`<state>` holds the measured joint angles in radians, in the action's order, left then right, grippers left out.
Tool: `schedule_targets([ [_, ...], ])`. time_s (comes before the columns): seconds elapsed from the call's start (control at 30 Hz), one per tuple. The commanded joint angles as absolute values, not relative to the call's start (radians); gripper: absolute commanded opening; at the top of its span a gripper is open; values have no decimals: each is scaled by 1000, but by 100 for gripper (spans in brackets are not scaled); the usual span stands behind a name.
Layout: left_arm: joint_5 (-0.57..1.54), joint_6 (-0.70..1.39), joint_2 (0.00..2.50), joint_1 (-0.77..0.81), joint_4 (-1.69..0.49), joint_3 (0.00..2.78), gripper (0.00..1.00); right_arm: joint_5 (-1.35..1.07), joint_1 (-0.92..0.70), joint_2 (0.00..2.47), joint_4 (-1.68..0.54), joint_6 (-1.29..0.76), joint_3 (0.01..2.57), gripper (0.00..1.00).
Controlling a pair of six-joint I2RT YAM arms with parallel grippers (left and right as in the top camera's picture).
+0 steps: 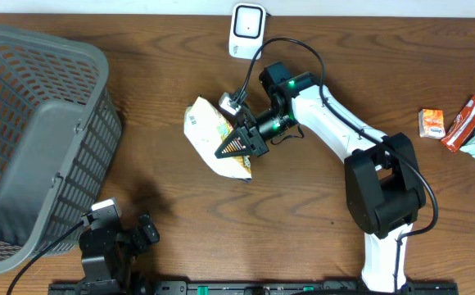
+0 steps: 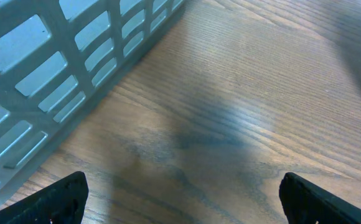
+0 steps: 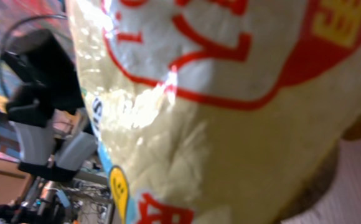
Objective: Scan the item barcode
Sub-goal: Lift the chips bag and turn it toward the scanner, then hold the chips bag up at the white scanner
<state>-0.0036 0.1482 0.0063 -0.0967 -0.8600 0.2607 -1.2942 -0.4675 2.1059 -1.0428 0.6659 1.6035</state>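
Just at my black right gripper (image 1: 231,147) I see a pale yellow crinkly plastic snack bag (image 3: 230,124) with red lettering and a small yellow-and-blue badge. Beside my black left gripper (image 2: 180,199) are a grey slotted plastic basket (image 2: 56,68) and the brown wood-grain table (image 2: 243,93).

Open wood at the front and centre; the left end and the back lane are blocked.

The grey basket (image 1: 41,123) fills the left end of the table (image 1: 221,221), its slatted wall just beside the left gripper (image 1: 143,233), whose wide-spread jaws face bare wood. The right arm (image 1: 336,123) slants across the centre-right, and the right gripper (image 1: 228,149), clamped on the snack bag (image 1: 205,127), blocks the approach to the scanner (image 1: 246,29) at the back edge. Small packets (image 1: 459,127) crowd the far right edge, and the tabletop between them and the arm lies free.
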Motion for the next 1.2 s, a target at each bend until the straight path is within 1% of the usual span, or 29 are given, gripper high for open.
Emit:
schedule_targets([
  [0.0, -12, 128, 5, -102, -904, 242, 98, -1258, -456, 2079, -1044, 668, 1606, 1],
  [0.13, -12, 128, 5, -102, -904, 242, 98, -1253, -440, 2079, -1028, 697, 1606, 1],
  [0.23, -12, 128, 5, -102, -904, 242, 98, -1170, -425, 2079, -997, 672, 1607, 1],
  [0.43, -12, 128, 5, -102, -904, 242, 98, -698, -398, 2078, -811, 271, 1625, 1],
  [0.53, -12, 128, 5, -102, -904, 242, 98, -464, -393, 2078, -764, 150, 1676, 1],
  [0.6, -12, 128, 5, -102, -904, 242, 98, -224, -396, 2078, -738, 84, 1722, 1],
  [0.67, -12, 128, 5, -102, -904, 242, 98, -15, -403, 2079, -721, 83, 1763, 1],
  [0.73, -12, 128, 5, -102, -904, 242, 98, 113, -408, 2080, -697, 93, 1792, 1],
  [0.97, -12, 128, 5, -102, -904, 242, 98, 237, -405, 2148, -516, 177, 1867, 1],
  [1.07, -12, 128, 5, -102, -904, 242, 98, 244, -405, 2231, -489, 245, 1962, 1],
  [1.17, -12, 128, 5, -102, -904, 242, 98, 336, -405, 2339, -498, 313, 2096, 1],
])
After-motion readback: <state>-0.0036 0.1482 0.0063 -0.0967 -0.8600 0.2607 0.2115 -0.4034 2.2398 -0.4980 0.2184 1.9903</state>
